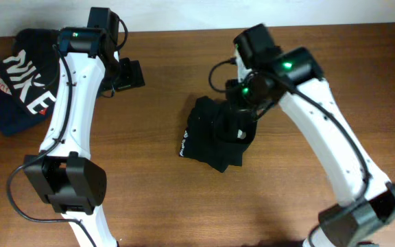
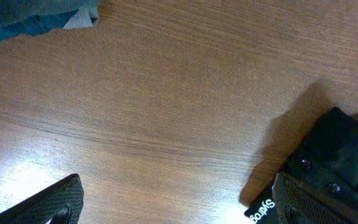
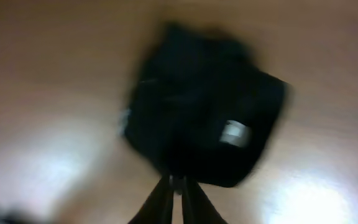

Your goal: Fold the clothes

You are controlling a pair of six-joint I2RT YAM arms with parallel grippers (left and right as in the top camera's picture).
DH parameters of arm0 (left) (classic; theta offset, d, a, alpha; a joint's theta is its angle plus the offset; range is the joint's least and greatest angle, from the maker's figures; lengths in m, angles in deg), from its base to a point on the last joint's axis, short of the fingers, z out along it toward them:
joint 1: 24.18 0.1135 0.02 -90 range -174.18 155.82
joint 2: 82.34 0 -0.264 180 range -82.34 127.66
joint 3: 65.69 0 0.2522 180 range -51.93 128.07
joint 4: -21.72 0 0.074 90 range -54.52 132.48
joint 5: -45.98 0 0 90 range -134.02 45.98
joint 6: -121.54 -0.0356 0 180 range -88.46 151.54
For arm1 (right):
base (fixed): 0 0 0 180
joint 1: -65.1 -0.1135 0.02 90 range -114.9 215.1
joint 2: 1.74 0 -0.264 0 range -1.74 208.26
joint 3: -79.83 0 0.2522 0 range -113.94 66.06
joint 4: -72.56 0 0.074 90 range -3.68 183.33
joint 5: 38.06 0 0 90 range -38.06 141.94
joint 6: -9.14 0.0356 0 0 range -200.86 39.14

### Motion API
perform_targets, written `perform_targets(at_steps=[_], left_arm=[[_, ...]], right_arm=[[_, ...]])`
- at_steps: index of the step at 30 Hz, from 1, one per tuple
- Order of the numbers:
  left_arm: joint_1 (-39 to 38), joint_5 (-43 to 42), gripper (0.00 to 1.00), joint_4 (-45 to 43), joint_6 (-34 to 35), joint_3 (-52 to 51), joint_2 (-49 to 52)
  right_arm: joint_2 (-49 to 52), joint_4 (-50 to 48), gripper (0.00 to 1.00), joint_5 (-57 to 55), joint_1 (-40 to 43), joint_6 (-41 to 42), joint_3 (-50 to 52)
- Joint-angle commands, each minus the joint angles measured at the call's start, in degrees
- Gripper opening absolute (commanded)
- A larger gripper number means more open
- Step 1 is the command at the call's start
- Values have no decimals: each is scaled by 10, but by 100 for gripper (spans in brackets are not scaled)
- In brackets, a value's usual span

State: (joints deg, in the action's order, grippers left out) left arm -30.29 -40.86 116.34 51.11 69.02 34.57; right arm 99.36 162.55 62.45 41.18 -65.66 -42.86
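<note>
The clothes point(image 1: 208, 140), a black T-shirt, lie bunched in a compact pile at the middle of the table, with white lettering on the left edge. My right gripper point(image 1: 240, 123) is high over the pile's right part. In the blurred right wrist view the shirt point(image 3: 204, 112) fills the centre and shows a small white patch. The right gripper point(image 3: 178, 182) has its fingers almost together, pinching nothing. My left gripper point(image 1: 127, 74) hovers at the back left, away from the shirt. It point(image 2: 176, 208) stands wide open over bare wood, and the lettered corner of the shirt point(image 2: 261, 211) shows beside its right finger.
A dark garment with white NIKE lettering point(image 1: 22, 86) lies at the table's far left corner. A bluish-grey cloth point(image 2: 36, 15) shows at the top left of the left wrist view. The right arm's black body point(image 2: 344, 152) sits well away from the left gripper.
</note>
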Motion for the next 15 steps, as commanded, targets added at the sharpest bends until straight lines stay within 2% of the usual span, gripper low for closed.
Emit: perform_targets(at_steps=[1,4,8,15], left_arm=[[-1,2,97,-3,7,-2,4],[-1,43,97,5,41,-2,4],[0,52,97,9,44,-2,4],[0,52,98,15,44,-2,4]], right_arm=[[23,-7,9,141,-9,-103,14],[38,-27,4,167,-9,-105,36],[78,-80,4,281,-9,-137,92],[137,-101,9,279,7,-137,120]])
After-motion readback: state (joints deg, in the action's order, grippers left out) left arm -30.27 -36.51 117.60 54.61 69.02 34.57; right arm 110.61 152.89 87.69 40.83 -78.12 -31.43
